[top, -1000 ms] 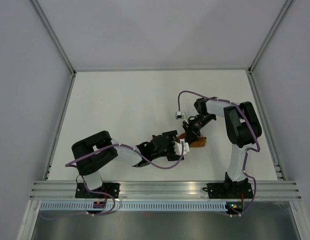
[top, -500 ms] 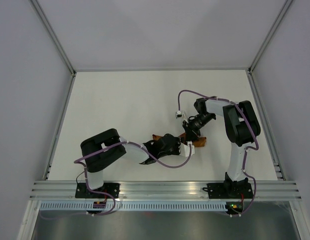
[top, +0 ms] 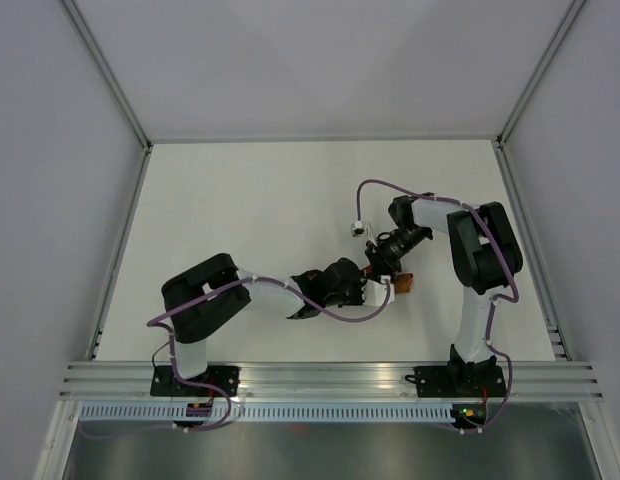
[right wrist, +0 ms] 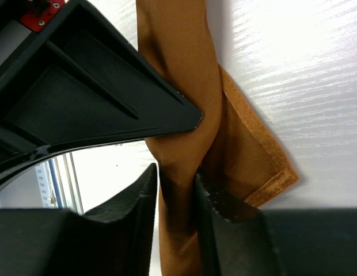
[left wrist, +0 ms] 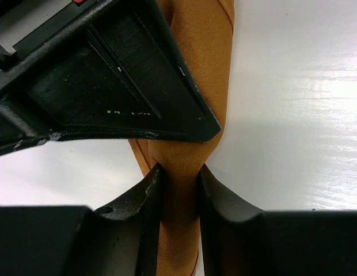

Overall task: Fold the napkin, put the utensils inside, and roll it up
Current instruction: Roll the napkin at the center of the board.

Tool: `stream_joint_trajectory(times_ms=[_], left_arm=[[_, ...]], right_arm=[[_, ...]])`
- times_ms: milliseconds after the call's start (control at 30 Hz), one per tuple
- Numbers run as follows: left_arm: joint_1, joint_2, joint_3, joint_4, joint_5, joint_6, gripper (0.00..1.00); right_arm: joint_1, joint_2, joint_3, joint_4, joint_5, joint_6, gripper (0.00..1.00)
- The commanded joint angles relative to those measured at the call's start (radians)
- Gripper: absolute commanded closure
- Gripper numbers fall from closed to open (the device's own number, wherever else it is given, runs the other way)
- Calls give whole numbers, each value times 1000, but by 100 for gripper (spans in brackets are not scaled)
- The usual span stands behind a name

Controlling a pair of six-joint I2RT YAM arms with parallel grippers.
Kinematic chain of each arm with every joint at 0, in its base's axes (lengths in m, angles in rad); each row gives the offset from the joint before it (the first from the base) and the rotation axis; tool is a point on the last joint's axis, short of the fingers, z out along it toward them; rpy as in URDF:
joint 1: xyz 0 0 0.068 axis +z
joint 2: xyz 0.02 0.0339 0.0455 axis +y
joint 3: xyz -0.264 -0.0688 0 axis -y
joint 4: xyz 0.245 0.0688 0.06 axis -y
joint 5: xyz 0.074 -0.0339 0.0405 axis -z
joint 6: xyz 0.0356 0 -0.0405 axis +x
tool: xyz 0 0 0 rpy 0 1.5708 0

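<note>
1. Both of my end effectors met over the napkin (top: 401,284), which lay right of the surface's middle and towards the near edge.
2. My left end effector (left wrist: 178,183) was nearly closed, its two fingers (left wrist: 141,195) pinching a narrow rolled stretch of the rust-orange cloth between them.
3. My right end effector (right wrist: 176,184) gripped the same bundle likewise, with a finger pressed on either side of a twisted fold. A flat hemmed corner lay on the surface just beside that fold.
4. The surface (top: 250,210) was white, with a faint grain and bright glare in the wrist views.
5. Plain pale grey walls (top: 290,60) closed in the left, right and far sides. Aluminium rails (top: 330,375) ran along the near edge, where my two bases were bolted.
</note>
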Motion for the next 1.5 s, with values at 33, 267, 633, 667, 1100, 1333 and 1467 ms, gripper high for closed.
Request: stream_joint_trajectory(times_ms=[33,267,633,667,1100,1333,1467], left_arm=[[15,47,26,-190,159,-137,95],[47,41,57,-252,237,-203,98],[133,69,126,-342,371,-304,98],[141,76,134,-356,381,-318,98],[265,202,348,-612,656,-397,97],[302,279,462,-752,754,-398,97],[311,308,506,-796,780,-400,97]], right_arm=[[-3,-35,-50,169,147,-4,51],[-35,-193,-79,252,122,82,40],[-157,-454,-232,565,79,319,37],[-165,-501,-245,592,72,326,36],[-173,-907,-620,725,15,151,32],[-29,-948,-739,798,165,86,29],[71,-934,-789,884,256,86,28]])
